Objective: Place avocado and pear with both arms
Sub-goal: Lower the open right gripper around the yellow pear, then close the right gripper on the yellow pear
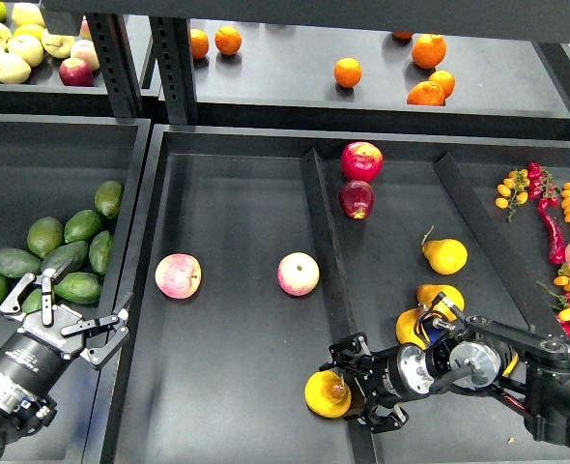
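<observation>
Black metal shelving fills the view: a wide lower tray (pixel 237 387) split by raised dividers (pixel 326 242), with an upper shelf (pixel 285 77) behind it past dark perforated uprights (pixel 174 68).

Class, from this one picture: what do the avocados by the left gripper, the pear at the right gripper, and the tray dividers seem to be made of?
Avocados: smooth, slightly glossy green skin; real fruit or plastic replicas, the picture cannot settle it.
Pear, at the right gripper: yellow-orange skin with a shiny highlight and a dark spot; possibly waxy or plastic.
Tray dividers: matte black, flat with straight edges; probably painted metal or plastic.
</observation>
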Robot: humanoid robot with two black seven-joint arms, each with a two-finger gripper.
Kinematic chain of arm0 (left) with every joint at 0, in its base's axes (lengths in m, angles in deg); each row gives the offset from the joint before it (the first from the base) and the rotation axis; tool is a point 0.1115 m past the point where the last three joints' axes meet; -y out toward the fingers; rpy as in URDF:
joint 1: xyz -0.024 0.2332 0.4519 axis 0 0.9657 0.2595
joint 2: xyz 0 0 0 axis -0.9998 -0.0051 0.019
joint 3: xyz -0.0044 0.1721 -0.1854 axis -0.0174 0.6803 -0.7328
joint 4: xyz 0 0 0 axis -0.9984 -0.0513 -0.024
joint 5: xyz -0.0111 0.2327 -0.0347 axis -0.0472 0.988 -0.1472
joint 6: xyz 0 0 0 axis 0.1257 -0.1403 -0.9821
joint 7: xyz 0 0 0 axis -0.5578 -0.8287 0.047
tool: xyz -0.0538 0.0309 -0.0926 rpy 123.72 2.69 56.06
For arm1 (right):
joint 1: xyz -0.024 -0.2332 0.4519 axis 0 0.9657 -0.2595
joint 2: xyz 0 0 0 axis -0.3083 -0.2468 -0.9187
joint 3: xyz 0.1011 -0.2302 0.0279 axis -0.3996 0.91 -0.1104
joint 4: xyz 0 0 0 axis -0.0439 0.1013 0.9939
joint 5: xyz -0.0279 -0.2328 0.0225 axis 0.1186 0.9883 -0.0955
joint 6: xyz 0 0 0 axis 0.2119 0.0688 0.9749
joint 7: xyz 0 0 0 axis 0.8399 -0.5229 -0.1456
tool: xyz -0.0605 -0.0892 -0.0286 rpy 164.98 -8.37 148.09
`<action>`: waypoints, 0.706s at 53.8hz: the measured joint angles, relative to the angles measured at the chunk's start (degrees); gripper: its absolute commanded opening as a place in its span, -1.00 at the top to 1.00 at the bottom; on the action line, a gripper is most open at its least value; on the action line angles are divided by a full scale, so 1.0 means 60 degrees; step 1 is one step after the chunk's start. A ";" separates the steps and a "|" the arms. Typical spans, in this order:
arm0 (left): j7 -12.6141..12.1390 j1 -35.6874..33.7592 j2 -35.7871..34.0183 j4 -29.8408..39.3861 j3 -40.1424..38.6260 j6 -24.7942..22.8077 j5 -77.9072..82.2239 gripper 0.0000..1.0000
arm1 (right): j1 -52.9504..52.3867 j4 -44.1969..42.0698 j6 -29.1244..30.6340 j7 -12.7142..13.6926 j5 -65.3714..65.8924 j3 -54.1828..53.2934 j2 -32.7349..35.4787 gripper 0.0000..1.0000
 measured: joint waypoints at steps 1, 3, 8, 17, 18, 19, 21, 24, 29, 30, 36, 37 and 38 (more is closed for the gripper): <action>0.0000 0.0003 0.0000 -0.0002 0.0002 0.0000 0.0000 -0.99 | 0.0004 -0.0019 0.0000 0.0000 0.0000 0.0000 -0.0005 -0.53; 0.0000 0.0008 0.0000 -0.0004 0.0008 0.0000 -0.0002 -0.99 | 0.0012 -0.0057 -0.0004 0.0000 0.0000 0.0000 -0.0017 -0.50; 0.0000 0.0010 0.0000 -0.0019 0.0014 0.0000 -0.0002 -0.99 | 0.0078 -0.0160 -0.0013 0.0000 0.0000 -0.0005 -0.0096 -0.43; 0.0000 0.0023 0.0000 -0.0111 0.0002 0.0000 -0.0002 -0.99 | 0.0226 -0.0307 -0.0334 0.0000 0.0004 -0.0032 -0.0318 -0.35; 0.0000 0.0025 0.0000 -0.0115 -0.0001 0.0000 -0.0002 -0.99 | 0.0235 -0.0311 -0.0399 0.0000 0.0005 -0.0034 -0.0337 -0.33; 0.0000 0.0026 0.0000 -0.0116 -0.0002 0.0000 -0.0002 -0.99 | 0.0250 -0.0316 -0.0504 0.0000 0.0005 -0.0038 -0.0365 -0.31; 0.0000 0.0028 0.0000 -0.0116 -0.0002 0.0000 -0.0002 -0.99 | 0.0272 -0.0320 -0.0761 0.0000 0.0007 -0.0044 -0.0418 -0.23; 0.0000 0.0029 0.0000 -0.0116 -0.0002 0.0000 -0.0002 -0.99 | 0.0279 -0.0324 -0.0843 0.0000 0.0008 -0.0046 -0.0431 -0.19; 0.0000 0.0029 0.0000 -0.0116 -0.0002 0.0000 -0.0001 -0.99 | 0.0292 -0.0334 -0.0896 0.0000 0.0008 -0.0047 -0.0434 -0.12; 0.0000 0.0029 0.0000 -0.0116 -0.0002 0.0000 -0.0001 -0.99 | 0.0292 -0.0338 -0.0899 0.0000 0.0009 -0.0049 -0.0435 -0.10; 0.0000 0.0029 0.0000 -0.0116 -0.0002 0.0000 -0.0001 -0.99 | 0.0294 -0.0375 -0.0868 0.0001 0.0011 -0.0072 -0.0489 0.07; 0.0000 0.0029 0.0000 -0.0116 -0.0002 0.0000 0.0000 -0.99 | 0.0295 -0.0382 -0.0845 0.0000 0.0010 -0.0078 -0.0501 0.13; 0.0000 0.0029 0.0000 -0.0116 -0.0002 0.0000 0.0000 -0.99 | 0.0295 -0.0390 -0.0817 0.0000 0.0001 -0.0090 -0.0516 0.16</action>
